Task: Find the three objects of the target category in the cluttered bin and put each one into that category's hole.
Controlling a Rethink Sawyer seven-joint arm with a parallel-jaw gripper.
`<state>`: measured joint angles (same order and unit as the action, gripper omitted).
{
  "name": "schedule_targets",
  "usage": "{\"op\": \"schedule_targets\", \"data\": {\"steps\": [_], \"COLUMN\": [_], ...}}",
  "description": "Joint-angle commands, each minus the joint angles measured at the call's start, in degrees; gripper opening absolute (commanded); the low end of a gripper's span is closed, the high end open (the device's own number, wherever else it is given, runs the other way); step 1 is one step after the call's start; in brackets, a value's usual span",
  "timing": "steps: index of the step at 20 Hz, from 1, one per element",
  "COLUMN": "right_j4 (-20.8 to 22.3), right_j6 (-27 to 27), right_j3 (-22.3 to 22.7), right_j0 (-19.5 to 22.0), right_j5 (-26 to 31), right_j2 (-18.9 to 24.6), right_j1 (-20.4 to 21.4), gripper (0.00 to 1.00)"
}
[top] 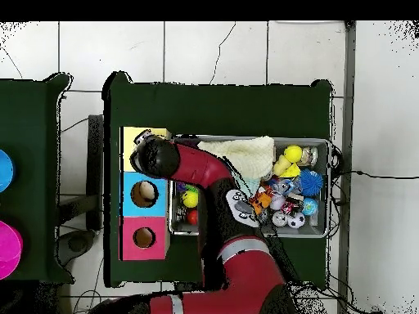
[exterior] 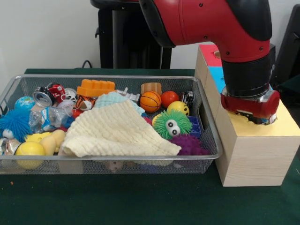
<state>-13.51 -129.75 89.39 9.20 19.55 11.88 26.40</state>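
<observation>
The silver wire-mesh bin (exterior: 112,158) lies at the left of the front view, full of toys; it also shows in the overhead view (top: 329,190). My gripper (exterior: 255,117) is down on the yellow top (exterior: 287,125) of the largest wooden box, right of the bin, and the wrist hides the hole. In the overhead view the arm's end (top: 155,157) covers most of the yellow top (top: 131,136). None of the white wads with coloured patches shows; whether the gripper holds one is hidden.
A cream knitted cloth (exterior: 117,132) covers the bin's middle, with a mint cloth (exterior: 111,99) behind it. Around them lie a green spiky ball with eyes (exterior: 172,124), a purple spiky ball (exterior: 190,144), a small basketball (exterior: 150,101) and cans. Blue-topped (top: 145,193) and red-topped (top: 144,238) boxes stand beside the yellow one.
</observation>
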Motion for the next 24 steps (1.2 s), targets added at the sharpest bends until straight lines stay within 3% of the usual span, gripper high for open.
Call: {"op": "schedule_targets", "data": {"steps": [1,6,11,16,24], "right_j4": [5.9,5.6,5.0,3.9,2.2], "right_j6": [-3.9,-8.5,-14.7,-11.6,-8.5], "right_j3": [-0.7,-2.6,-4.7,-5.9,-7.1], "right_j0": [-10.0,-17.3,-28.4,-30.4,-28.4], "right_j5": [1.5,4.2,9.6,14.7,17.6], "right_j2": [-5.9,-15.7,-31.7,-36.5,-35.6], "right_j1": [-8.4,-8.0,-5.5,-1.6,0.6], "gripper": [0.0,0.0,0.0,0.0,0.0]}}
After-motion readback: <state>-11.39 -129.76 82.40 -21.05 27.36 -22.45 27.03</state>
